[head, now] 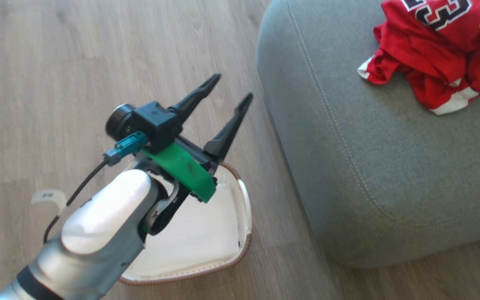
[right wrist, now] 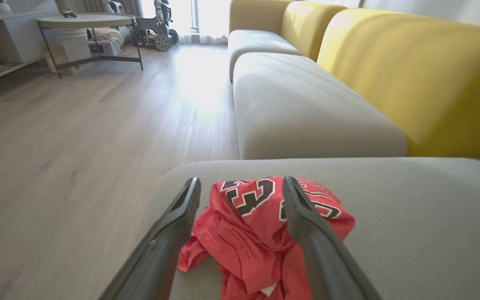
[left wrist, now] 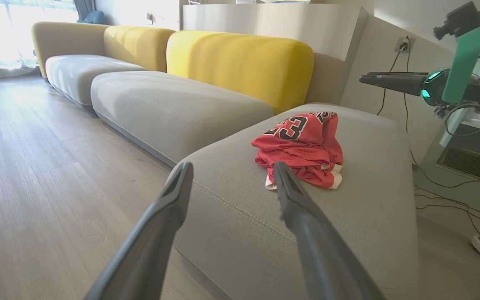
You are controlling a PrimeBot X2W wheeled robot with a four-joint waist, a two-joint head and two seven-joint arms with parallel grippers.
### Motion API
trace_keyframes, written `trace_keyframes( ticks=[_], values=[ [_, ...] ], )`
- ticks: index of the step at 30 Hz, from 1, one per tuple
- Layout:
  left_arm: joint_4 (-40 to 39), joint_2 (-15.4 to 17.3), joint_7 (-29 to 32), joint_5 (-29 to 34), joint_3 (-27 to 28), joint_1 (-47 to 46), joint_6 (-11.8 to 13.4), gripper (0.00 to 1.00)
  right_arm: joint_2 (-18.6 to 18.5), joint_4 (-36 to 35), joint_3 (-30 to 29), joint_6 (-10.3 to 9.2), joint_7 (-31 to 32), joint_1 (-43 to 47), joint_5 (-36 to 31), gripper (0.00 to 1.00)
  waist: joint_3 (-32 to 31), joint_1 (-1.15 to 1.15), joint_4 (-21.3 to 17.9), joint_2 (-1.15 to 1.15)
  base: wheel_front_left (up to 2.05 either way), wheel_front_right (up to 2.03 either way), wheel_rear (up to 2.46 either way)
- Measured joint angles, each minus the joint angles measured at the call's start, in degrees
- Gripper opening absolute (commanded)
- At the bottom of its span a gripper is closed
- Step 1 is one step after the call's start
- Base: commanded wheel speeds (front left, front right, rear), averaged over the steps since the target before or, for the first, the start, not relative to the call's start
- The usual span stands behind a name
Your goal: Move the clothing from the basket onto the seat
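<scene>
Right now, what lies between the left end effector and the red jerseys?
In the head view, only a strip of wood floor and bare fabric of the seat separate the left end effector from the jerseys; nothing else lies there.

Head view looks steeply down past the left pincer (head: 232, 88) at floor (head: 56, 62), basket (head: 245, 204) and seat (head: 369, 166) corner. Left wrist view sits low off the seat edge, facing across it toward yellow backrests (left wrist: 240, 62); right wrist view hangs close over the jerseys (right wrist: 248, 233), facing along the sofa (right wrist: 306, 108). All three share jerseys on seat.
</scene>
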Motion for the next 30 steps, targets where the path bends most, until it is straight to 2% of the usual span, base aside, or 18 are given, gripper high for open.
trace_keyframes(
  ticks=[5,10,19,26,30],
  values=[
    [0.04,0.78,-1.2,-1.11,1.82,2.41,1.89,1.0,0.62,-4.69,-4.01,0.0,-2.56,5.24,-1.42,1.0,-3.24,0.0,1.91,0.0,0.0,0.0,0.0],
    [0.13,1.71,-2.1,-2.02,3.1,5.78,3.71,1.0,3.61,-9.62,-9.58,0.0,-4.35,12.68,-3.99,1.0,-5.94,0.0,4.58,0.0,0.0,0.0,0.0],
    [-0.29,3.98,-2.83,-2.7,5.76,11.38,6.54,1.0,12.13,-20.24,-17.67,0.0,-4.24,25.32,-10.72,1.0,-9.81,0.0,9.51,0.0,0.0,0.0,0.0],
    [-1.24,6.35,-3.39,-3.65,8.4,17.41,9.06,1.0,19.36,-27.38,-21.0,0.0,-3.34,33.45,-15.34,1.0,-11.6,0.0,12.44,0.0,0.0,0.0,0.0],
    [-2.29,7.09,-3.6,-3.77,10.69,20.22,10.91,1.0,22.26,-29.37,-21.08,0.0,-3.39,36.82,-16.8,1.0,-12.25,0.0,13.29,0.0,0.0,0.0,0.0]
  ],
)
